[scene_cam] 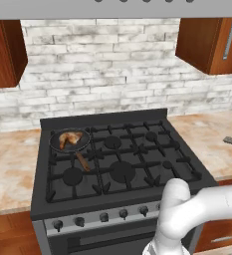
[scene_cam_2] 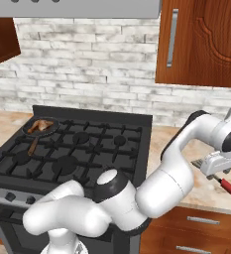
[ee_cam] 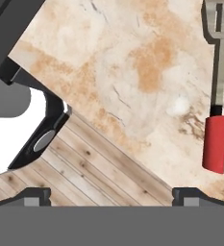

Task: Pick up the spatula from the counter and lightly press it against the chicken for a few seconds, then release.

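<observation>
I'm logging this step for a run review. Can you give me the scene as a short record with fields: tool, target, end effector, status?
tool: spatula, red handle, slotted metal head, lying flat on the counter right of the stove
target: chicken in the pan on the stove's rear left burner
end effector: end effector open, above the counter, spatula off to one side of it
status: spatula not yet picked up

Bright, even, diffuse light (flat and rendered-looking), soft faint shadows, sharp focus from edge to edge
</observation>
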